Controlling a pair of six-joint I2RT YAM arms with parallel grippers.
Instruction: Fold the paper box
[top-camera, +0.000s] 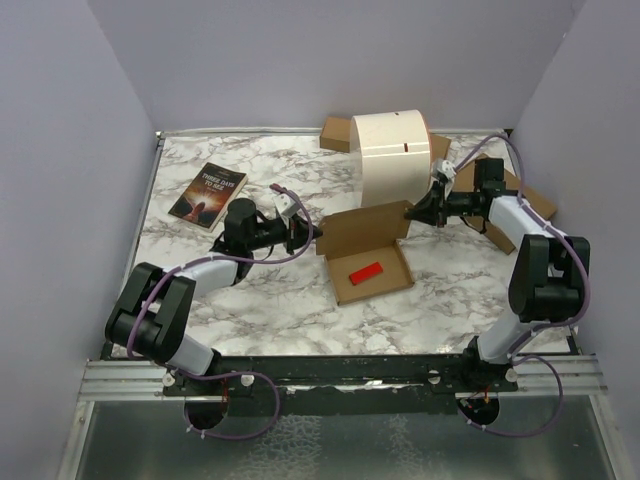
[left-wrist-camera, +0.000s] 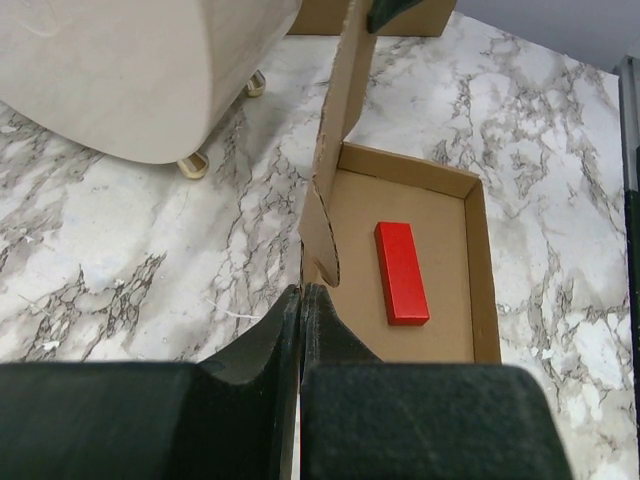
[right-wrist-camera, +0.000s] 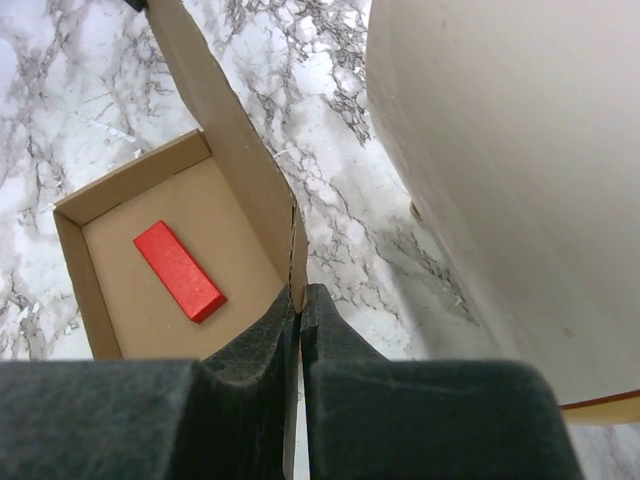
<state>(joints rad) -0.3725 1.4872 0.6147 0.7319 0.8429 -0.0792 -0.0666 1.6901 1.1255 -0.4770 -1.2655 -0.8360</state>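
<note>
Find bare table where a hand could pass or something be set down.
Free: the near strip of table between box and arm bases; the back patch between book and roll. Crowded: back right, with roll, cardboard scraps and right arm.

Lab test booth — plain walls (top-camera: 60, 150) enclosing a marbled table (top-camera: 260, 310).

Back wall (top-camera: 330, 60): 12 o'clock, plain pale lavender.
Left wall (top-camera: 60, 180): 9 o'clock, same lavender, matte.
Right wall (top-camera: 600, 130): 3 o'clock, lavender, a shade darker.
Table top (top-camera: 270, 300): centre, white marble pattern with grey veins.
Rail (top-camera: 120, 380): 6 o'clock, ribbed aluminium strip along the table's near edge.
Surface below rail (top-camera: 330, 450): 6 o'clock, mottled dull grey; material unclear.
Light: soft, even, from above; faint shadows.
</note>
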